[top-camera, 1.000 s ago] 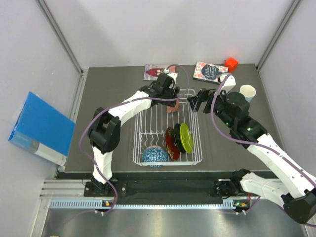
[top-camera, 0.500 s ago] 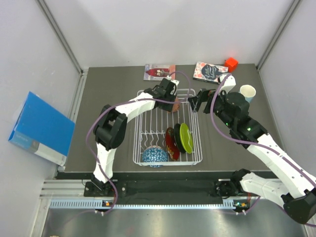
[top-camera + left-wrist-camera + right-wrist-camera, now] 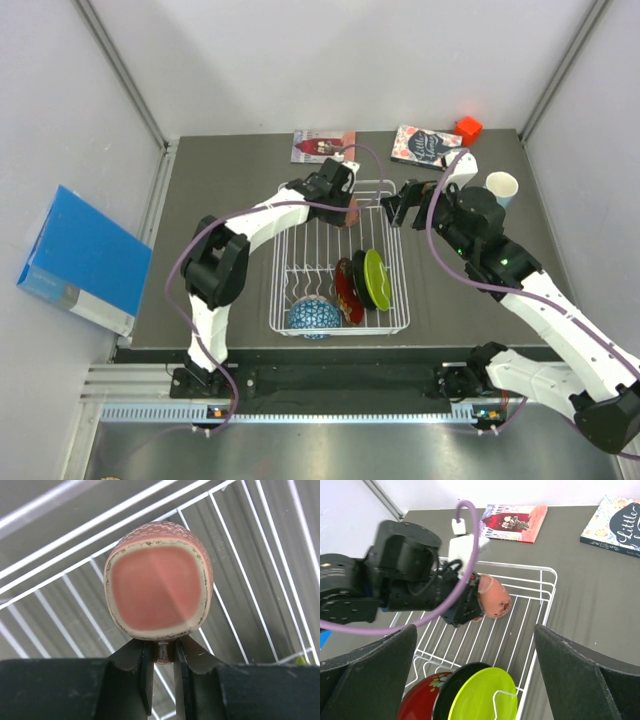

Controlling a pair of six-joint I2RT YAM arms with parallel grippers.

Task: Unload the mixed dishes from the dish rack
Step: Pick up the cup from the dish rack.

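My left gripper (image 3: 349, 207) is shut on the handle of the small salmon-pink cup (image 3: 159, 582), holding it on its side over the far end of the white wire dish rack (image 3: 281, 262); the cup also shows in the right wrist view (image 3: 495, 600). The lime green plate (image 3: 377, 278), black plate (image 3: 359, 281) and red patterned plate (image 3: 345, 292) stand in the rack's right side. The blue-patterned bowl (image 3: 312, 317) sits at its near left. The light blue mug (image 3: 501, 187) stands on the table at far right. My right gripper (image 3: 397, 209) is open above the rack's far right corner.
Two books (image 3: 322, 145) (image 3: 425, 146) lie at the table's far edge, with a red block (image 3: 468, 127) beside the right one. A blue box (image 3: 85, 259) leans against the left wall. The left arm's purple cable (image 3: 465, 545) loops near my right gripper.
My left gripper with the cup has shifted slightly lower and its wrist has turned a little. The right arm has stayed still.
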